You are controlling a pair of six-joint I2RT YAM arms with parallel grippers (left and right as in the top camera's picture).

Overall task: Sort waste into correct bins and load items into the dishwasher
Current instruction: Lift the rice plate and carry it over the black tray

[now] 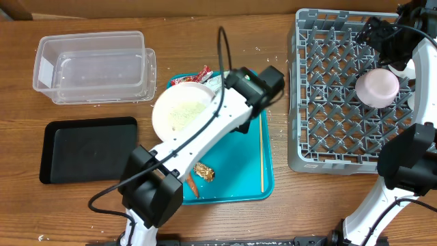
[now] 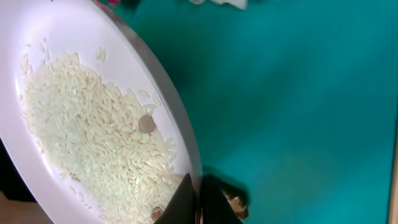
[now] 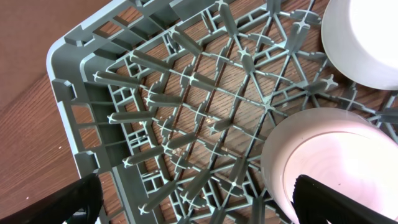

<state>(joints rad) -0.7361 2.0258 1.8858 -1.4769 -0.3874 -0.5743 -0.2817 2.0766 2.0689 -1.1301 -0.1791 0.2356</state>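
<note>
Pinches the rim of the plate with the left gripper, clenched tight, over the teal tray; rice grains lying on the plate. Hovers the right gripper, fully released, above the dish rack, near a white bowl.

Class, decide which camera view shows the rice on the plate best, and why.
Left wrist: the rice lies close up, single grains distinct on the plate. Overhead gives only a small pale patch on it. Right wrist shows none, just the rack.
</note>
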